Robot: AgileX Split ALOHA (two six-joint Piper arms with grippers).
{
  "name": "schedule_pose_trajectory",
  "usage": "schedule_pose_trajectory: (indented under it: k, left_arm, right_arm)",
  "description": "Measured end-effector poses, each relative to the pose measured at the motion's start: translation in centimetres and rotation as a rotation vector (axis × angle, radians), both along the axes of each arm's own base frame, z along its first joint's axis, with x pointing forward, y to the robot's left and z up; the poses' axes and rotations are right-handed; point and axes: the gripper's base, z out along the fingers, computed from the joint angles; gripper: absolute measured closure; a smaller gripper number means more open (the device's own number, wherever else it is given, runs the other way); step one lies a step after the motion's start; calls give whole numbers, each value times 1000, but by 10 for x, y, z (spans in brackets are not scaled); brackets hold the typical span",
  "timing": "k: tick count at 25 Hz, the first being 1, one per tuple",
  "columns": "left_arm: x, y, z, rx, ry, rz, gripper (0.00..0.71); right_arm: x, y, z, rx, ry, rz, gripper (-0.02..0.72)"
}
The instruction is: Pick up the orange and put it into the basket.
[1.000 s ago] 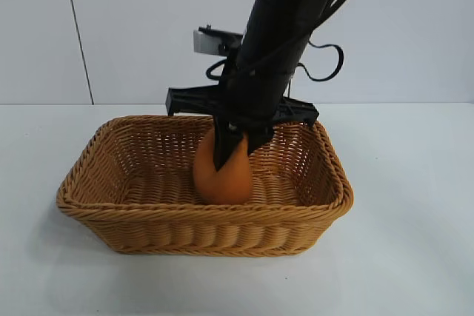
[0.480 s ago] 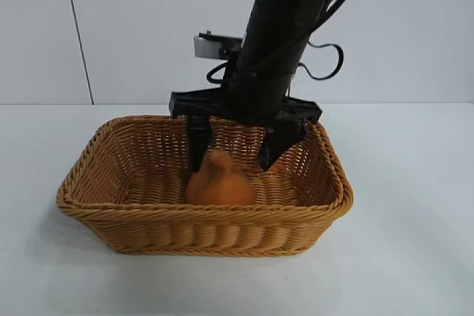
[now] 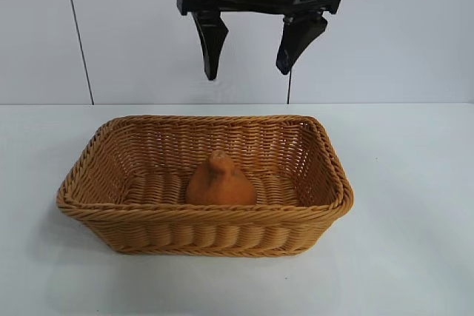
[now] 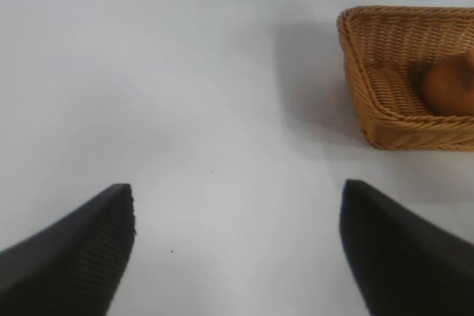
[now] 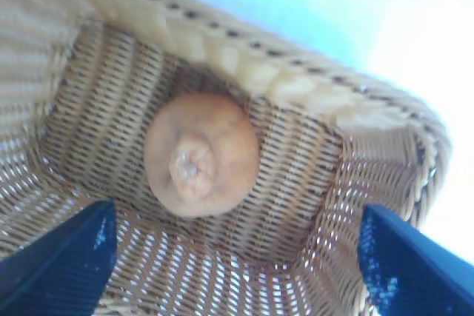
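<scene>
Dull orange, rough-skinned and lumpy, the orange (image 3: 220,180) sits knob-up on the floor of the woven wicker basket (image 3: 311,216) on the white worktop (image 3: 415,205). Right gripper (image 3: 252,53) hangs above, released. Left gripper (image 4: 237,249) idles, open, aside. Little risk remains — the fruit might roll on its rounded base.

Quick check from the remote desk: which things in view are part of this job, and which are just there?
Part of the job:
- orange, sitting upright inside the basket
- basket on the table
- right end effector, open, above the basket, holding nothing

Just there:
- left end effector, open, parked over bare table away from the basket
- white wall behind
</scene>
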Motion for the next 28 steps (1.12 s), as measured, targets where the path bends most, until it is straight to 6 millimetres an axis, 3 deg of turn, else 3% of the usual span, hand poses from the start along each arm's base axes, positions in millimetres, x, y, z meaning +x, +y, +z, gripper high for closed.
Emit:
schedule_pose_trajectory:
  k: [3, 5, 8, 12, 15, 19, 24, 28]
  left_arm:
    - [0, 0, 0, 0, 0, 0, 161]
    - [0, 0, 0, 0, 0, 0, 161]
    - [0, 0, 0, 0, 0, 0, 161]
    - [0, 0, 0, 0, 0, 0, 161]
    - [0, 0, 0, 0, 0, 0, 161]
    - [0, 0, 0, 0, 0, 0, 161]
    - [0, 0, 0, 0, 0, 0, 161]
    - [0, 0, 0, 0, 0, 0, 161]
  right_arm:
    - [7, -11, 0, -8, -2, -27, 92]
    - [19, -29, 1, -13, -5, -71, 92]
    - [40, -69, 1, -21, -8, -157, 92]
    - [66, -138, 1, -32, -10, -305, 92]
    - [76, -185, 1, -40, -11, -398, 92]
    - [80, -228, 0, -42, -5, -484, 92]
    - [71, -233, -1, -51, 23, -467, 92]
    - [40, -236, -6, -80, 87, -457, 92]
